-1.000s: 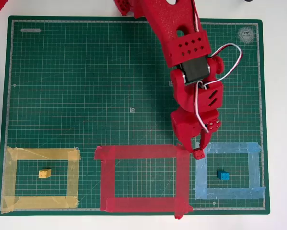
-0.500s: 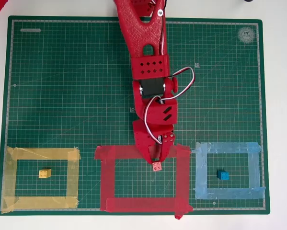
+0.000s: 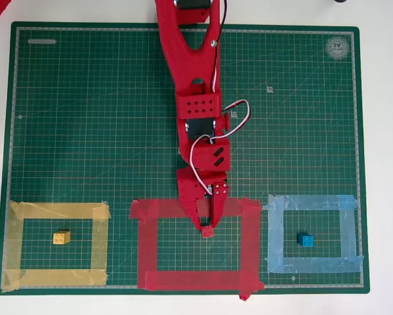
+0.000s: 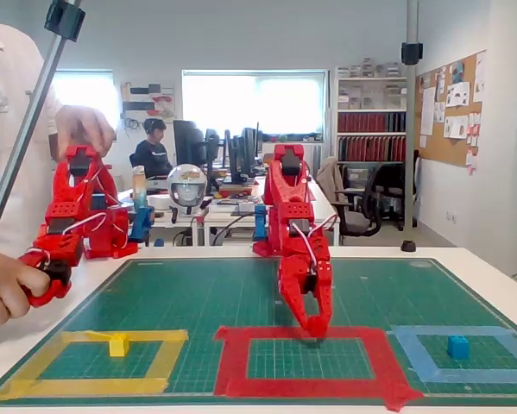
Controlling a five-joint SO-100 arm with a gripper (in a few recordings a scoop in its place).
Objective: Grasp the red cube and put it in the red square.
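The red cube (image 3: 208,231) is pinched between the fingertips of my red gripper (image 3: 207,228), which is shut on it. It hangs just inside the top strip of the red square (image 3: 147,244), over the green mat within the outline. In the fixed view the gripper (image 4: 316,326) points down at the far strip of the red square (image 4: 230,360), its tip close to the mat; the cube blends with the red fingers there.
A yellow cube (image 3: 62,237) lies in the yellow tape outline (image 3: 100,244) on the left. On the right, a blue cube (image 3: 306,240) sits in the light-blue outline (image 3: 275,237). All rest on a green cutting mat (image 3: 91,131).
My gripper swung left with the red cube, from the edge of the light-blue outline to over the red square, then reached slightly further in and lower.
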